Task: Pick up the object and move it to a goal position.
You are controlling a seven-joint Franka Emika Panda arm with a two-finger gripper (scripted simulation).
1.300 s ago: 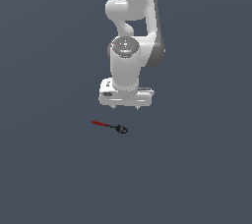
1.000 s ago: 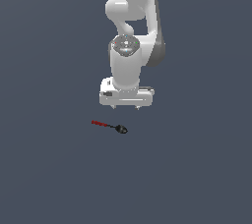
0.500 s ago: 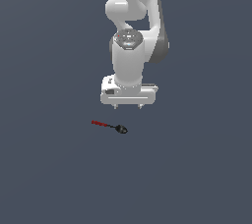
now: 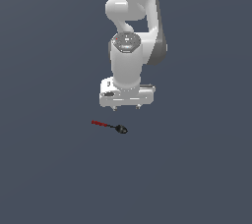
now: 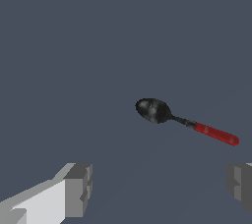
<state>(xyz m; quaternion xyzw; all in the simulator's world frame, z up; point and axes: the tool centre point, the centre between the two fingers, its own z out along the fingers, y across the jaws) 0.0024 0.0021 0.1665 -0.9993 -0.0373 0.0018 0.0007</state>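
- Spoon (image 4: 110, 126): a tiny tool with a thin red handle, a dark shaft and a rounded black head. It lies flat on the bare grey floor (image 4: 197, 179), below the pincer and ahead of its fingertips, touching neither finger. No grasp has been made.
- Orientation of the spoon: in the wrist view the head (image 5: 153, 110) lies nearer the middle of the gap and the red handle (image 5: 216, 134) runs out toward one finger. The dark shaft looks the likeliest place to pinch.
- Pincer (image 4: 126, 105): pointed straight down with its fingers (image 5: 78, 189) spread wide, nothing between them. The wide spread probably gives room to drop around so slender an item.
- Height: the pincer hangs clear of the floor. How much descent remains is hard to judge, since the exterior view gives little sense of depth.
- Arm (image 4: 132, 26): its white links rise upright behind the pincer, keeping the wrist vertical for a top-down approach.
- Goal position: no marker shows in either view.
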